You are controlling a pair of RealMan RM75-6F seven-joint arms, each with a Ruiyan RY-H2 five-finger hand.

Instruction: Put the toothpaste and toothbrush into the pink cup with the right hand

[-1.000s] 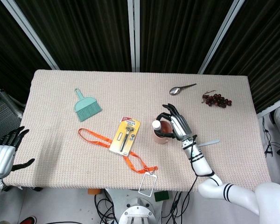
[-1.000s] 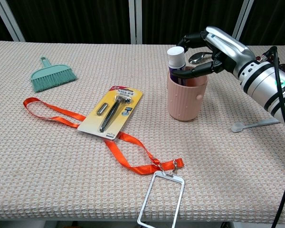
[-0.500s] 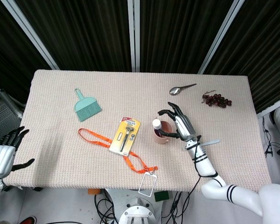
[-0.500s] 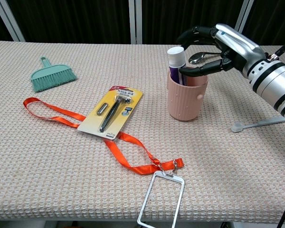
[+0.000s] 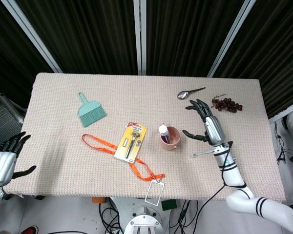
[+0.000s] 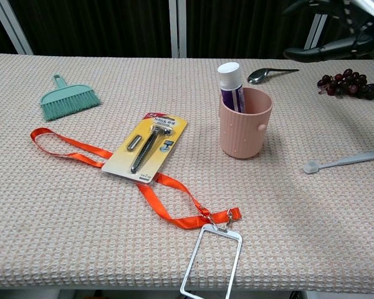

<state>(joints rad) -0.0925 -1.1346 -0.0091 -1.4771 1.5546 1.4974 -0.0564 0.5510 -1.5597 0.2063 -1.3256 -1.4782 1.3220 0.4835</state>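
The head view shows the whole right hand (image 5: 209,127), fingers spread and empty, raised right of the ribbed pink cup (image 5: 170,138); the chest view catches only its dark fingertips. The toothpaste (image 6: 230,85), a purple tube with a white cap, stands inside the cup. The pale toothbrush (image 6: 345,161) lies flat on the woven tablecloth (image 6: 62,205). The left hand (image 5: 4,158) hangs open off the table's edge.

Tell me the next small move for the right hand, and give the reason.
Probably lower the right hand toward the toothbrush and take hold of its handle. The toothpaste already stands in the pink cup, while the toothbrush lies flat on the table to the cup's right, untouched. The right hand hovers open above that side, holding nothing, so the brush looks like the remaining item.
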